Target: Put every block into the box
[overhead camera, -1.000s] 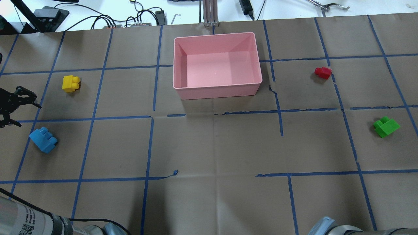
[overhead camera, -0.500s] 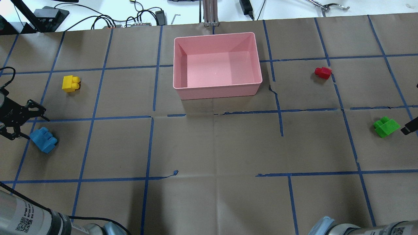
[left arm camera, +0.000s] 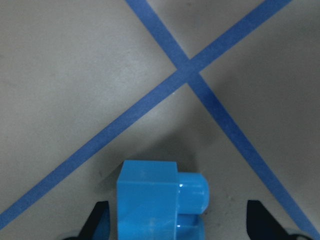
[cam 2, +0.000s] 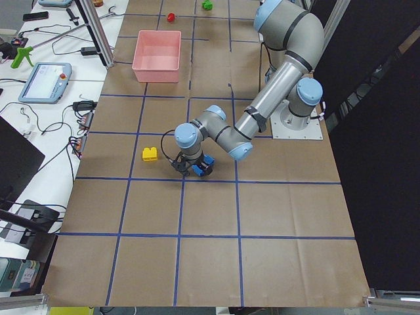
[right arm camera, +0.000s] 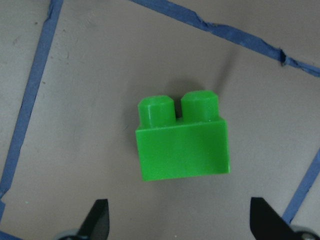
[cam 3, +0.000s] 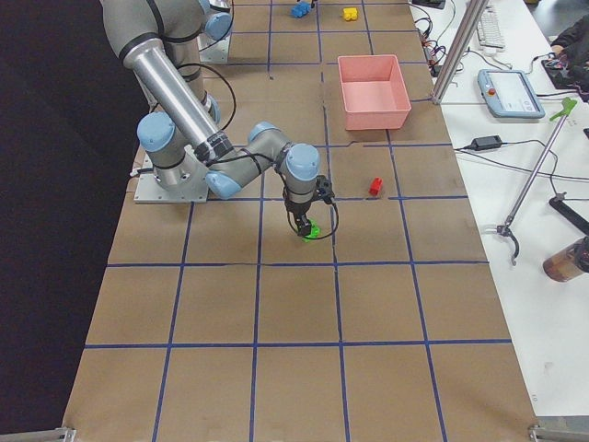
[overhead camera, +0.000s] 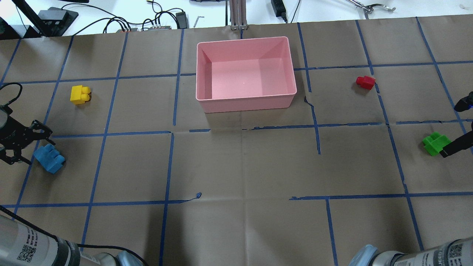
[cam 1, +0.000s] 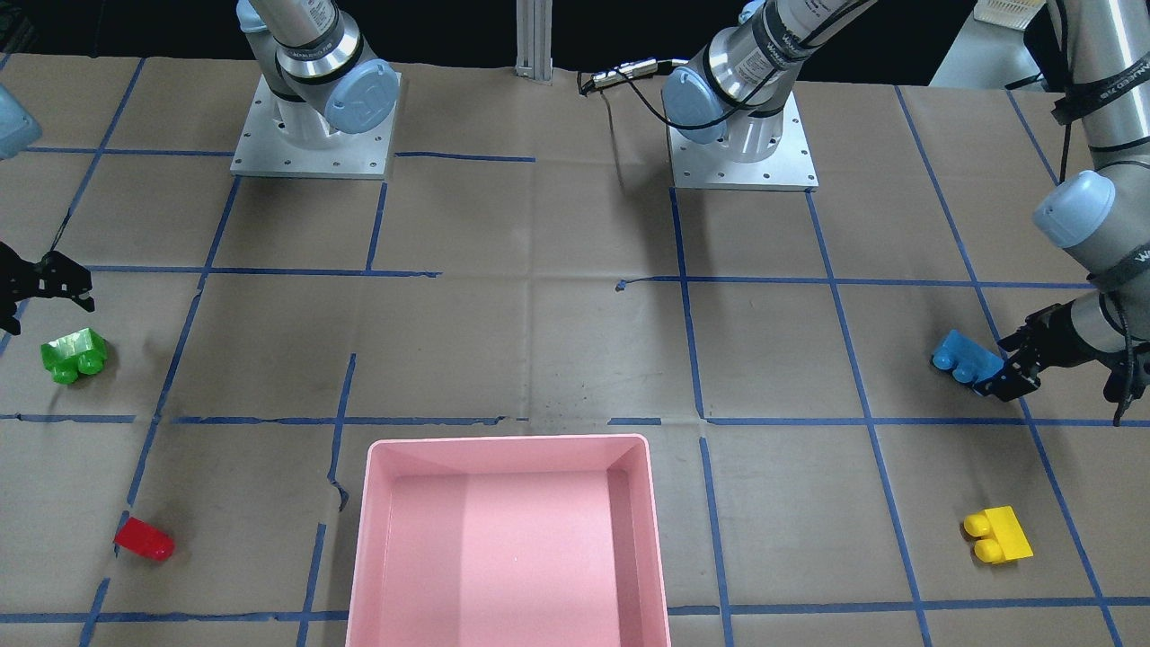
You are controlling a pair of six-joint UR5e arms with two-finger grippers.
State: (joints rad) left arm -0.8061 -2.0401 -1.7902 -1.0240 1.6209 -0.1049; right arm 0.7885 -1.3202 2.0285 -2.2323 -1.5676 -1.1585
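The pink box (overhead camera: 247,103) stands empty at the table's far middle, the near middle in the front view (cam 1: 508,442). The light blue block (overhead camera: 50,159) lies at the left. My left gripper (overhead camera: 35,149) is open and low over its end; the wrist view shows the block (left arm camera: 160,200) between the fingertips (left arm camera: 102,222). The green block (overhead camera: 435,143) lies at the right. My right gripper (overhead camera: 450,130) is open just beside and above it; the block (right arm camera: 182,142) sits ahead of the fingertips (right arm camera: 97,217). The yellow block (overhead camera: 79,94) and red block (overhead camera: 365,82) lie apart.
The brown paper table cover carries a blue tape grid (overhead camera: 170,133). Cables and tools (overhead camera: 159,20) lie beyond the far edge. An aluminium post (overhead camera: 238,14) stands behind the box. Both arm bases (cam 1: 310,117) are at the robot's side.
My left gripper has moved down and back toward me onto the blue block's end. My right gripper has come in from the right edge to the green block. No block has moved.
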